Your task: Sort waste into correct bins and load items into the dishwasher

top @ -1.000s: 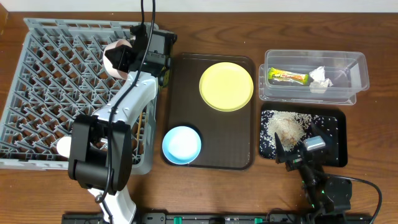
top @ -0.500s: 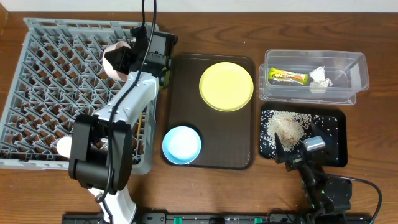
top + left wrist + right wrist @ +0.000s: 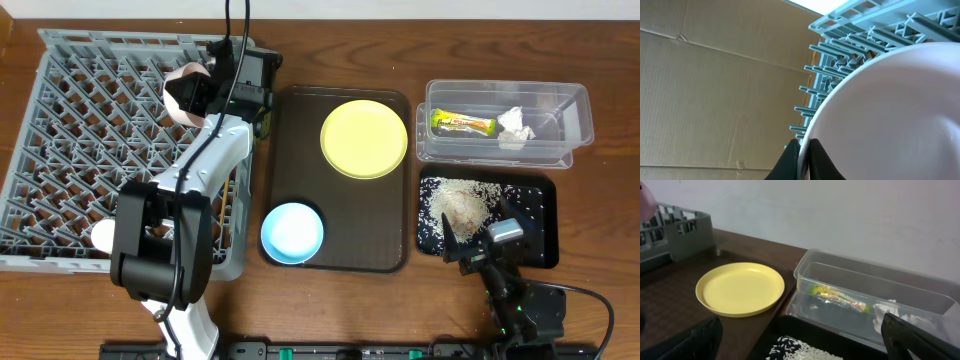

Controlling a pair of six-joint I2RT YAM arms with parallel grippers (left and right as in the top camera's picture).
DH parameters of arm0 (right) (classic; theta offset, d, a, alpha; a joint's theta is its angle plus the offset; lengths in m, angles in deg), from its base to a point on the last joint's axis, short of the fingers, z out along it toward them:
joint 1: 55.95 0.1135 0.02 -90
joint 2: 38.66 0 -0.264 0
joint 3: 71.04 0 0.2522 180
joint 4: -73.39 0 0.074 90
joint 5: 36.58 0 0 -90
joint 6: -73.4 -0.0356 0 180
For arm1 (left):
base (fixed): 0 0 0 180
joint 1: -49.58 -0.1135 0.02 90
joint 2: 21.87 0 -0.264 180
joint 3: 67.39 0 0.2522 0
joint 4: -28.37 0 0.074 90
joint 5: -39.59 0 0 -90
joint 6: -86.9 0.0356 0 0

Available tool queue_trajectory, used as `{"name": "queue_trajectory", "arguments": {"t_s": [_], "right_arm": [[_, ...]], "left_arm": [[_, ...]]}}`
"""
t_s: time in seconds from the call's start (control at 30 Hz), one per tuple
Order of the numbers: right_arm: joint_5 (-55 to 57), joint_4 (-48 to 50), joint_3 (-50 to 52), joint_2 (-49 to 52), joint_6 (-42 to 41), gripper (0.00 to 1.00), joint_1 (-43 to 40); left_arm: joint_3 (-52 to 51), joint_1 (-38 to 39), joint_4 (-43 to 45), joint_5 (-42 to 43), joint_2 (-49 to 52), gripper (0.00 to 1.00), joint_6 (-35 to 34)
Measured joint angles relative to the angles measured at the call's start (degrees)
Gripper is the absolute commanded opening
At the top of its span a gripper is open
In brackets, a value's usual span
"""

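Note:
My left gripper (image 3: 197,92) is shut on the rim of a white bowl (image 3: 186,92), held on edge over the grey dish rack (image 3: 80,140) near its back right corner. In the left wrist view the bowl (image 3: 890,115) fills the right of the frame with the fingers (image 3: 802,160) pinching its rim. A yellow plate (image 3: 363,138) and a light blue bowl (image 3: 292,232) sit on the brown tray (image 3: 390,255). A small white cup (image 3: 102,236) lies in the rack's front. My right gripper (image 3: 472,250) is open and empty by the black tray (image 3: 540,215), which holds rice grains (image 3: 460,203). The wrapper (image 3: 463,124) and tissue (image 3: 513,128) lie in the clear tub (image 3: 575,110).
The right wrist view shows the yellow plate (image 3: 740,289), the clear tub (image 3: 875,305) with the wrapper (image 3: 840,297) and tissue (image 3: 900,315), and rice (image 3: 795,350) on the black tray. The rack's corner (image 3: 675,230) stands at far left.
My left gripper has shifted the white bowl slightly back and left over the rack. The right arm has not moved.

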Motion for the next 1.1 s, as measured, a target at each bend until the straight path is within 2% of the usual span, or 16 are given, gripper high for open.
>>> {"name": "queue_trajectory", "arguments": {"t_s": [0.17, 0.33, 0.6, 0.87, 1.1], "right_arm": [[0.0, 0.0, 0.0, 0.0, 0.0, 0.99, 0.0], [0.0, 0.0, 0.0, 0.0, 0.0, 0.99, 0.0], [0.0, 0.0, 0.0, 0.0, 0.0, 0.99, 0.0], [0.0, 0.0, 0.0, 0.0, 0.0, 0.99, 0.0], [0.0, 0.0, 0.0, 0.0, 0.0, 0.99, 0.0]], "left_arm": [[0.0, -0.2, 1.1, -0.2, 0.0, 0.08, 0.9], [-0.1, -0.7, 6.3, -2.2, 0.1, 0.08, 4.8], [-0.2, 0.8, 6.4, -3.3, 0.1, 0.08, 7.3], [-1.6, 1.9, -1.4, -3.9, 0.1, 0.08, 2.4], [-2.0, 5.2, -2.8, -4.3, 0.1, 0.12, -0.5]]}}
